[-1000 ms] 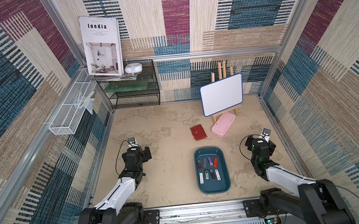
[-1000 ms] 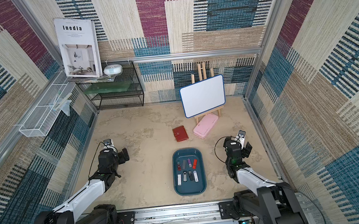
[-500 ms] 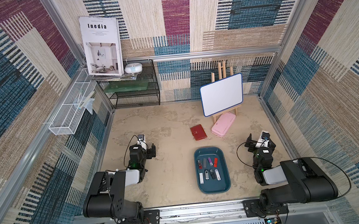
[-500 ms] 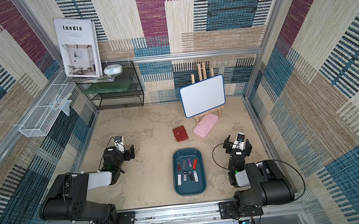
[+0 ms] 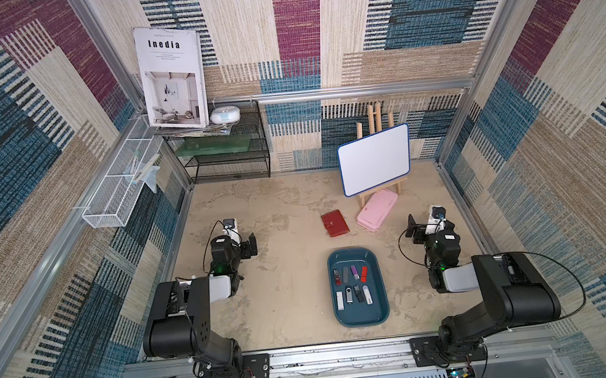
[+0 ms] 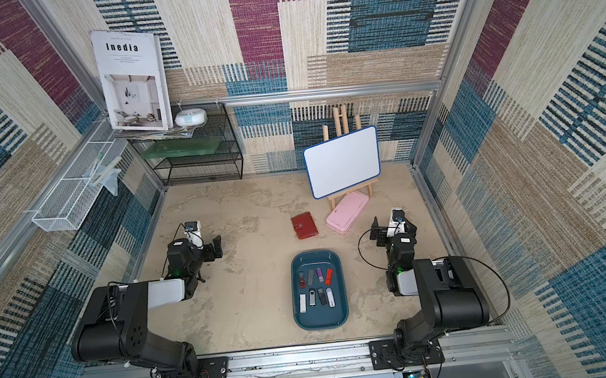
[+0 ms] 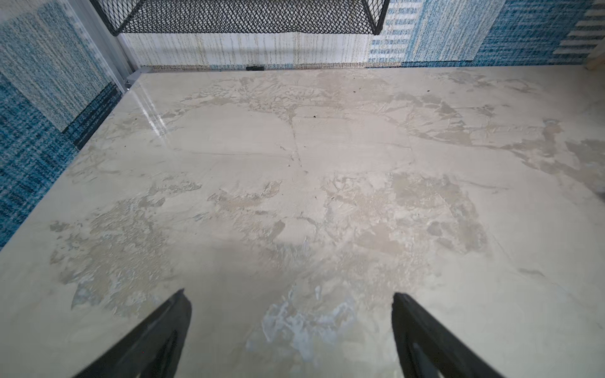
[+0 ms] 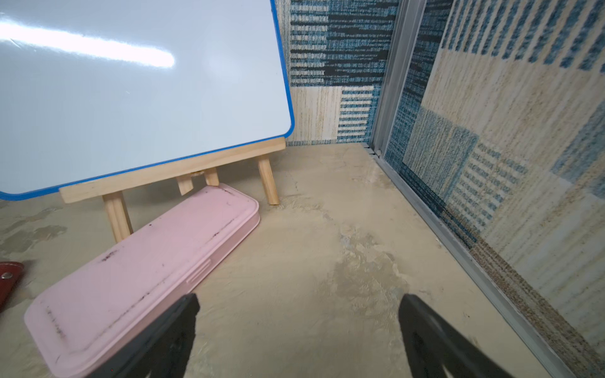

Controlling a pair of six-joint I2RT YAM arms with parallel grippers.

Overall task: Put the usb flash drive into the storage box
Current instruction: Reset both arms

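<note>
The storage box is a shallow teal tray lying front and centre on the table, and it shows in both top views. Several usb flash drives lie inside it in two rows: red, purple, grey, black and white ones. My left gripper is far to the tray's left, open over bare table. To the right of the tray, my right gripper is open and holds nothing. Neither wrist view shows the tray.
A red wallet and a flat pink case lie behind the tray. A whiteboard on a wooden easel stands over the case. A black mesh shelf is at the back left, and a white wire basket hangs on the left wall.
Both arms have folded up over their bases, and the wrists have shifted slightly toward the back wall. The tray and the drives in it have not moved.
</note>
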